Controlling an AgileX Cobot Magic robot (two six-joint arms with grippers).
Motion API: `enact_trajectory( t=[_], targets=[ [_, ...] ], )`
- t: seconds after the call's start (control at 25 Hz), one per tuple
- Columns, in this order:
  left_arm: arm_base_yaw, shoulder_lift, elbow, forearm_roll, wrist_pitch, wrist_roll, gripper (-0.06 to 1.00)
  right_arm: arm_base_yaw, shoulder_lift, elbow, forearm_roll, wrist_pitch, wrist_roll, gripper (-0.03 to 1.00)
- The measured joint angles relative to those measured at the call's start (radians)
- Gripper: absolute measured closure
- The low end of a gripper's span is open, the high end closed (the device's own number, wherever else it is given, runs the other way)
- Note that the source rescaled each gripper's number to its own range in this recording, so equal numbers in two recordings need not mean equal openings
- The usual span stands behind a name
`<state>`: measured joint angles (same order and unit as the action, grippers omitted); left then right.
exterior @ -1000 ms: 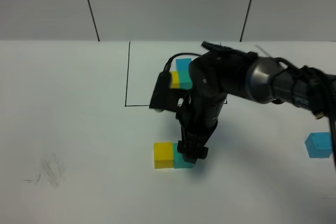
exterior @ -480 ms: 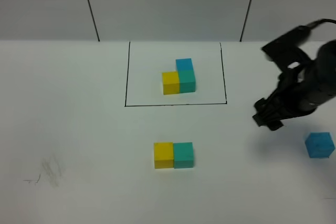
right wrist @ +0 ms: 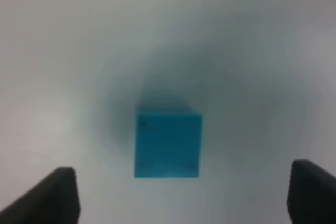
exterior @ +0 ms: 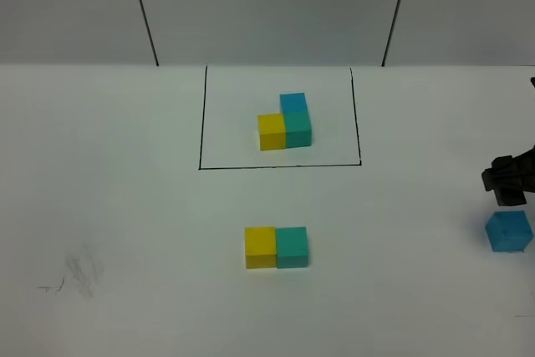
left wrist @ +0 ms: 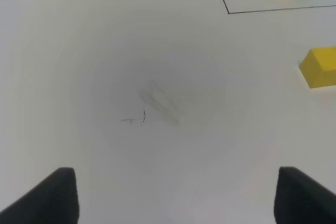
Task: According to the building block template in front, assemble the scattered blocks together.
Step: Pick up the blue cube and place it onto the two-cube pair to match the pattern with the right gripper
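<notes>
Building block template [exterior: 284, 127]: yellow cube joined to a teal cube, blue cube directly behind the teal; matte faces, crisp edges; placed inside a thin black drawn rectangle [exterior: 201, 123] at the far middle of the white table [exterior: 125, 206], clear of the drawn lines on all sides.

Of the scattered blocks: loose yellow cube [exterior: 260, 247] and loose teal cube [exterior: 292, 247] side by side, faces touching, yellow on the left as in the template's front pair; both flat on the table, nearer the camera than the frame and roughly in line with the template; sky-blue cube [exterior: 509, 232] alone near the table's right edge, well apart from the pair, resting flat.

Right gripper [right wrist: 184, 198]: seen in the high view only as a black tip at the right edge, just beyond the sky-blue cube; in the blurred wrist view fingers [right wrist: 58, 195] spread wide, cube lying between them, apart from both, not gripped.

Left gripper [left wrist: 178, 198]: outside the high view; fingers spread wide over bare table, holding nothing; faint grey scuff [left wrist: 157, 100] on the surface ahead.
</notes>
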<state>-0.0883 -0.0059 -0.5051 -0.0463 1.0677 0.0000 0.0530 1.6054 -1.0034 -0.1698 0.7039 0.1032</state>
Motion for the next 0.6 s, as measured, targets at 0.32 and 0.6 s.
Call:
enact_trajectory(
  t=[0.32,0.6],
  targets=[
    [0.000,0.000,0.000,0.000,0.000,0.000,0.19,-0.018,0.111,0.000,0.001,-0.058,-0.011,0.21],
    [0.000,0.000,0.000,0.000,0.000,0.000,0.19,-0.018,0.179,0.000,0.005,-0.095,-0.011,0.21]
  ],
)
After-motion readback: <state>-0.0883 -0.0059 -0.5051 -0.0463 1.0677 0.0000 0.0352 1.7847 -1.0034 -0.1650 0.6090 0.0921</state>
